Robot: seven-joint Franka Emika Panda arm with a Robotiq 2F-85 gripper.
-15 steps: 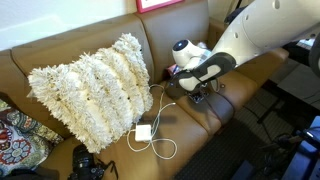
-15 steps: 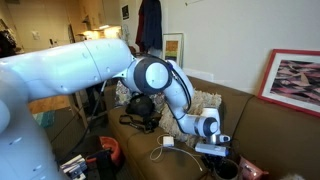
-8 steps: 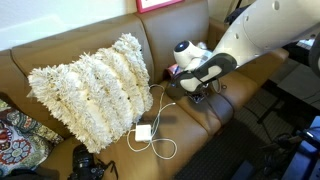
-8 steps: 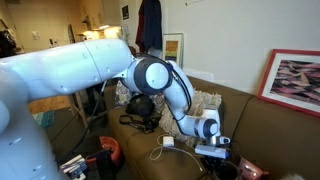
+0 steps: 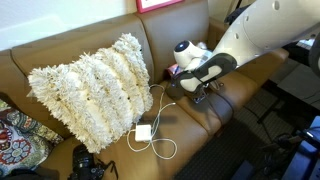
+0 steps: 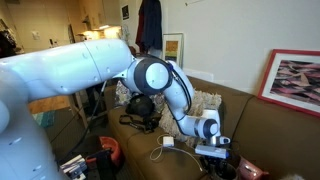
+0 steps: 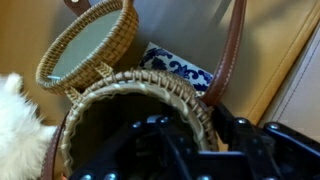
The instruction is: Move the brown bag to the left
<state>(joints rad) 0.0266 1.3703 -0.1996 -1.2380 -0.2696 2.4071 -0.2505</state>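
The brown bag [image 7: 150, 84] is a round woven tan pouch with its woven lid [image 7: 85, 45] flipped open and a brown strap [image 7: 238, 50] running up the right. In the wrist view my gripper [image 7: 190, 125] straddles the bag's near rim, one finger inside and one outside, opening. In both exterior views the gripper [image 5: 198, 92] [image 6: 215, 152] is low on the brown couch seat and hides most of the bag. The white fluffy toy [image 5: 188, 50] [image 7: 14, 112] sits right beside it. A flat blue-patterned square [image 7: 180, 68] lies behind the bag.
A big shaggy cream pillow [image 5: 95, 85] leans on the couch back. A white charger [image 5: 143, 132] with a looped cable lies on the seat between pillow and gripper. A black camera [image 5: 88, 163] and a patterned cushion [image 5: 20, 135] are at the front corner.
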